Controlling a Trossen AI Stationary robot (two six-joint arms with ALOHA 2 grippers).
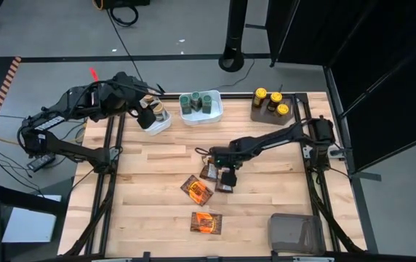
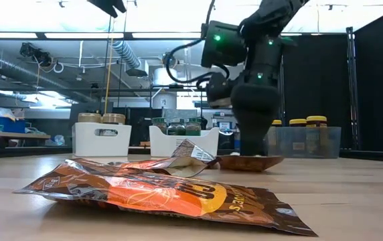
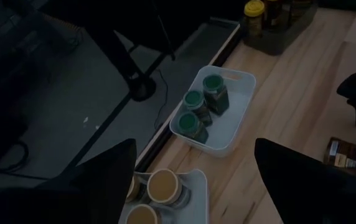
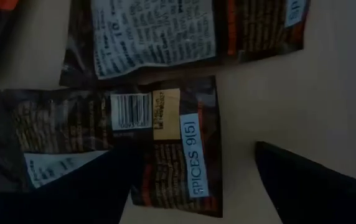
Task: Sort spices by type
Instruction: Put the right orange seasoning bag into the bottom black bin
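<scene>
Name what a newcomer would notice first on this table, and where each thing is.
The orange-and-brown foil packets lie loose at mid-table, with the right gripper open just above one of them. Along the far edge, jars are already grouped: green-lidded ones in a white tub, yellow-lidded ones in a bin at the far right. The left gripper hovers open over the tub of tan-lidded jars.

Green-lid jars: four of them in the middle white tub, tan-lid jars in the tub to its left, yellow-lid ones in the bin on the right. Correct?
Not quite: the middle white tub holds three green-lid jars, not four, as the left wrist view shows. The rest stands: tan-lid jars in the left tub, yellow-lid jars in the right bin.
</scene>
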